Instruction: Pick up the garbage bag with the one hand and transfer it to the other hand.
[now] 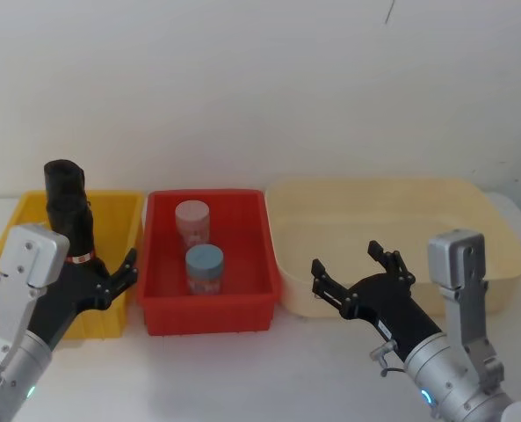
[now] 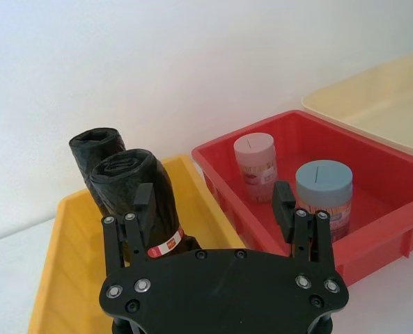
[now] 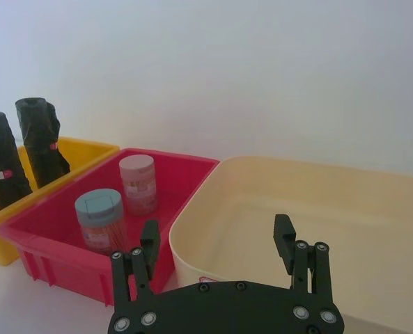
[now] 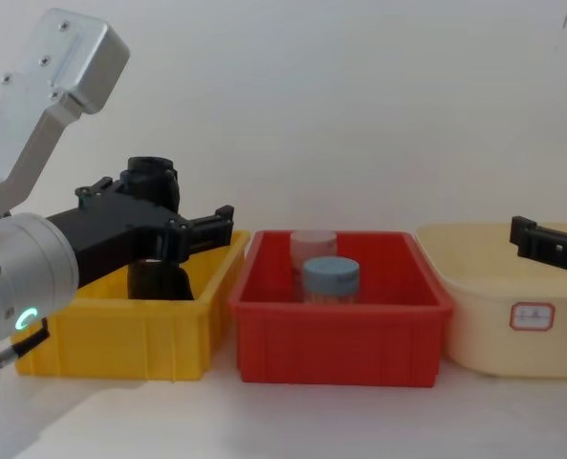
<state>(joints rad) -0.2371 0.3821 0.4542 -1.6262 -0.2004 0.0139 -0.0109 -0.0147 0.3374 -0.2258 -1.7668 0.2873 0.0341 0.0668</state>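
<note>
Two black rolls stand upright in the yellow bin (image 1: 124, 211). The nearer roll, the garbage bag (image 2: 138, 191) (image 1: 75, 230), has a red-and-white band round it. My left gripper (image 2: 214, 202) (image 1: 112, 274) (image 4: 161, 206), on the arm with the green light, is open just in front of the bag. One of its fingers (image 2: 144, 202) lines up with the roll, and I cannot tell whether it touches. My right gripper (image 1: 348, 259) (image 3: 217, 233) is open and holds nothing, low in front of the cream bin (image 1: 471, 198).
The second black roll (image 2: 95, 149) (image 3: 40, 136) stands just behind the bag. A red bin (image 1: 242, 312) between the yellow and cream bins holds a pink-lidded jar (image 1: 192, 220) and a blue-lidded jar (image 1: 204, 265). A white wall rises close behind the bins.
</note>
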